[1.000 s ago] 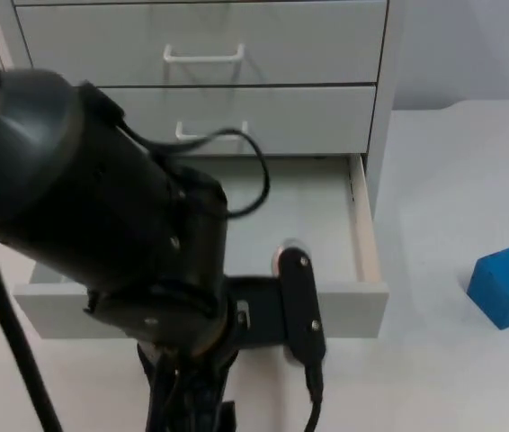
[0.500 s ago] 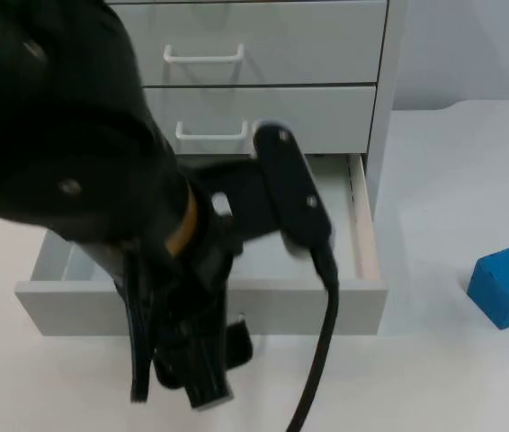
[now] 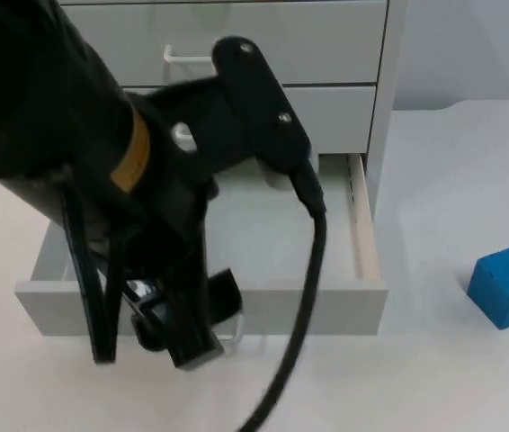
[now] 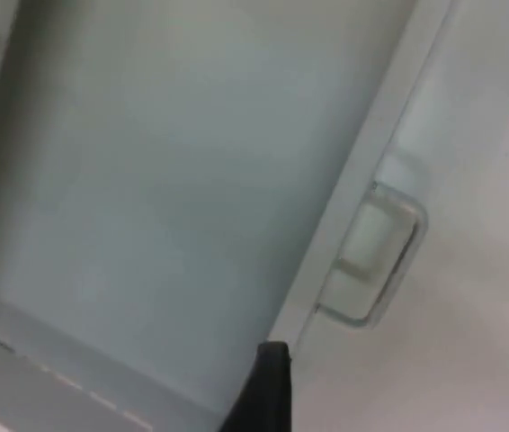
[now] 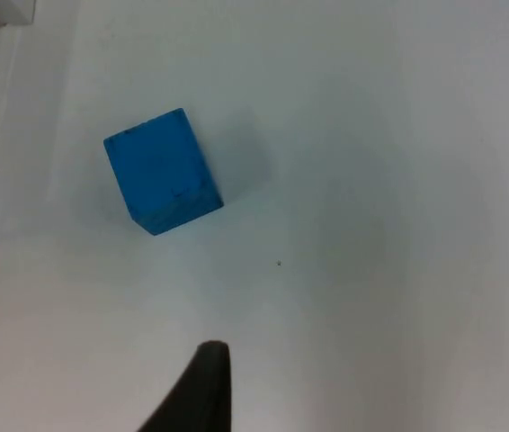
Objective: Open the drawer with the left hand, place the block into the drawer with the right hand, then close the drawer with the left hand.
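The bottom drawer of the white cabinet stands pulled out, and its bare floor is in sight. My left gripper hangs over the drawer's front panel, just above the handle and apart from it. In the left wrist view the handle is free and the drawer's inside holds nothing. A blue block rests on the table to the right of the drawer. My right gripper hovers over the table near the blue block, not touching it.
The white cabinet stands at the back, and its two upper drawers are shut. My left arm covers much of the drawer's left half. White table spreads in front and to the right.
My left arm has risen from the drawer's front and swung back over the drawer. The drawer and the blue block have stayed where they were.
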Controlling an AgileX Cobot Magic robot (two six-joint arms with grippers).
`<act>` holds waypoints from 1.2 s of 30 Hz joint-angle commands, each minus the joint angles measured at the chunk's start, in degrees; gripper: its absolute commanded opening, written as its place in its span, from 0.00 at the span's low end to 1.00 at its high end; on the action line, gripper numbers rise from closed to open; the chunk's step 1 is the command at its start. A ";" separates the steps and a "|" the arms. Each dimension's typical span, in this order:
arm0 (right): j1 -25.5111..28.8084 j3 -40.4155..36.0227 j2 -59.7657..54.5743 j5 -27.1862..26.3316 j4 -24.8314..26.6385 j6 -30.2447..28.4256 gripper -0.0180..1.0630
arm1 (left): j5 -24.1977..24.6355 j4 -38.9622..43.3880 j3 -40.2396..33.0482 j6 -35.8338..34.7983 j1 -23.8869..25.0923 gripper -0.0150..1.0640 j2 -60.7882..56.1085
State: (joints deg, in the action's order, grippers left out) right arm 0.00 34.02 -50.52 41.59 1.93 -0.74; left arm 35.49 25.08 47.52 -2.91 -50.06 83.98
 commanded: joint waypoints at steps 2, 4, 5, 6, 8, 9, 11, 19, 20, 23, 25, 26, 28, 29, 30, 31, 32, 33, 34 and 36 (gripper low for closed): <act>0.34 0.23 0.18 0.11 0.25 -0.12 0.99 | 1.44 -1.29 0.12 -1.59 3.88 0.76 -2.24; 0.34 0.23 0.18 0.11 0.36 -0.12 0.99 | 1.59 -3.29 0.12 -1.59 8.38 0.76 -3.80; 0.34 0.23 0.18 0.11 1.05 -0.12 0.99 | 1.70 -4.22 0.12 -1.59 10.41 0.76 -4.56; 0.34 0.23 0.18 0.11 1.05 -0.12 0.99 | 1.70 -4.22 0.12 -1.59 10.41 0.76 -4.56; 0.34 0.23 0.18 0.11 1.83 -0.12 0.99 | 1.70 -7.51 0.12 -1.59 15.65 0.76 -6.60; 0.34 0.23 0.18 0.11 1.83 -0.12 0.99 | 1.70 -8.92 0.12 -1.59 17.86 0.76 -7.79; 0.34 0.23 0.18 0.11 1.83 -0.12 0.99 | 2.54 -12.17 0.12 -1.59 23.14 0.76 -10.08; 0.34 0.23 0.18 0.22 1.83 -0.12 0.99 | 8.69 -18.74 0.05 -1.39 39.29 0.76 -16.90; 0.34 0.23 0.18 0.22 1.83 -0.12 0.99 | 9.45 -19.80 0.05 -1.39 41.85 0.76 -17.63; 0.34 0.23 0.18 0.22 1.83 -0.12 0.99 | 10.28 -21.97 -0.01 -1.39 46.06 0.76 -18.83; 0.34 0.23 0.18 0.35 1.83 -0.12 0.99 | 9.18 -23.31 -0.98 -1.39 49.66 0.76 -20.23; 0.34 0.23 0.18 0.35 1.83 -0.12 0.99 | 8.37 -23.57 -1.71 -1.39 50.86 0.76 -20.95; 0.34 0.23 0.18 0.54 1.83 -0.12 0.99 | 7.41 -23.79 -2.82 -1.39 51.98 0.76 -21.57; 0.34 0.23 0.18 0.59 1.83 -0.12 0.99 | 6.73 -24.40 -3.96 -1.39 52.72 0.76 -22.27; 0.34 0.23 0.18 0.62 2.11 -0.12 0.99 | 6.17 -25.08 -4.85 -1.39 52.94 0.76 -22.87; 0.34 0.23 0.18 0.62 2.36 -0.12 0.99 | 5.63 -25.08 -5.34 -1.39 52.94 0.76 -23.40; 0.34 0.23 0.18 0.62 2.74 -0.12 0.99 | 5.33 -25.54 -5.52 -1.39 52.94 0.76 -23.78; 0.34 0.23 0.18 0.62 2.74 -0.12 0.99 | 5.33 -25.54 -5.52 -1.39 52.94 0.76 -23.78; 0.34 0.23 0.18 0.62 2.74 -0.12 0.99 | 5.33 -25.54 -5.52 -1.39 52.94 0.76 -24.05; 0.34 0.23 0.18 0.62 2.74 -0.12 0.99 | 4.97 -25.54 -5.52 -1.39 52.94 0.76 -24.59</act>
State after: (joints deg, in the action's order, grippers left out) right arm 0.00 34.02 -50.52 42.12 4.44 -0.61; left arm 41.52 0.47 42.31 -3.80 2.67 60.20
